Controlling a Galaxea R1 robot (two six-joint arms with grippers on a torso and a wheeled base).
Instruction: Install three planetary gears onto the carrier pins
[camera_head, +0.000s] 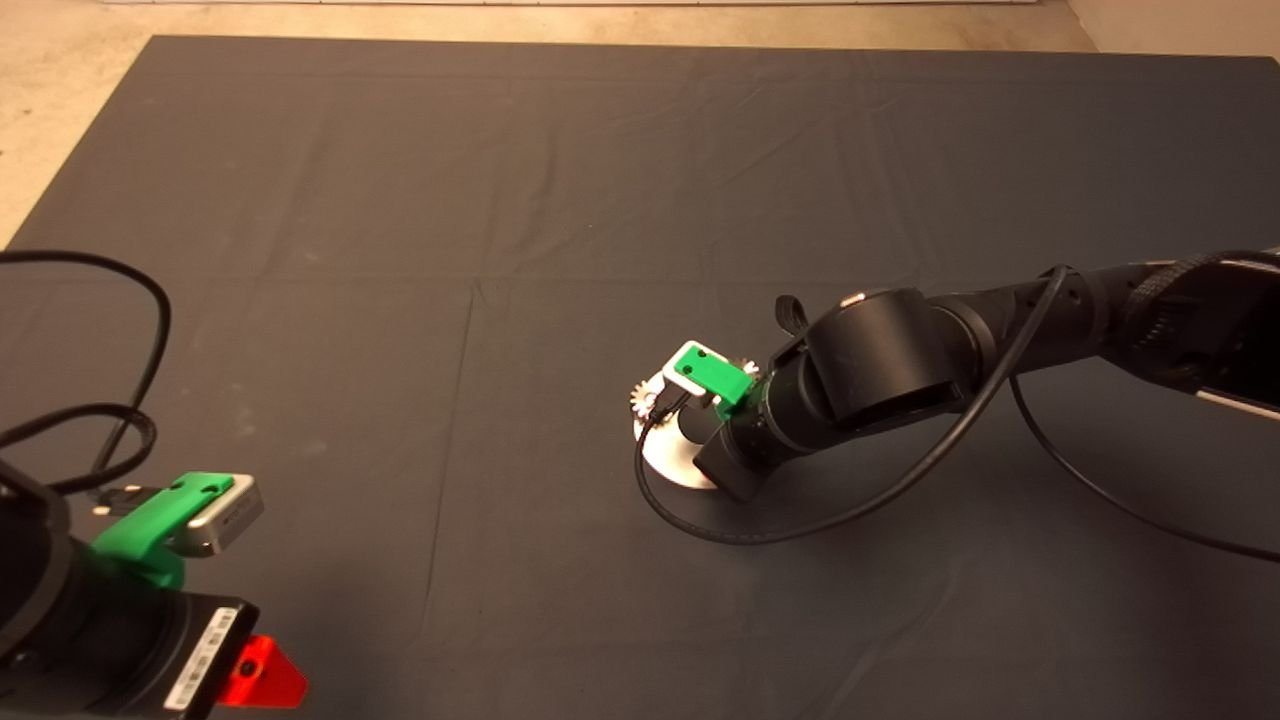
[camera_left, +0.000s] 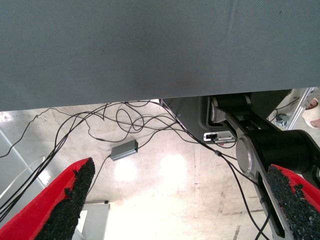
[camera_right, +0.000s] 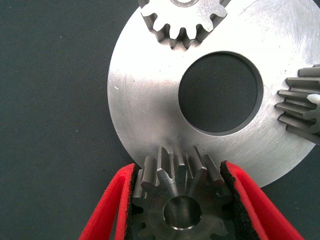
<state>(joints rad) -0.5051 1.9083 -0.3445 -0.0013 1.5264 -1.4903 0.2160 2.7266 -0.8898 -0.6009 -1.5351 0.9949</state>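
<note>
The flat silver disc (camera_right: 145, 115) with a large centre hole lies on the dark mat; it also shows in the head view (camera_head: 675, 465) under the right wrist. My right gripper (camera_right: 181, 202) is shut on one planetary gear (camera_right: 180, 192) and holds it at the disc's rim. Two more gears (camera_right: 182, 20) (camera_right: 302, 107) sit on the disc, spaced around the hole. In the head view one gear (camera_head: 645, 398) shows at the disc's left edge. The carrier pins are hidden by the gears. My left gripper (camera_left: 180, 205) is open and empty, parked at the mat's lower left (camera_head: 255, 680).
The right arm (camera_head: 900, 370) reaches in from the right, and its black cable (camera_head: 800, 525) loops over the mat in front of the disc. Past the mat's edge, the left wrist view shows cables and a small grey box (camera_left: 124, 149) on the floor.
</note>
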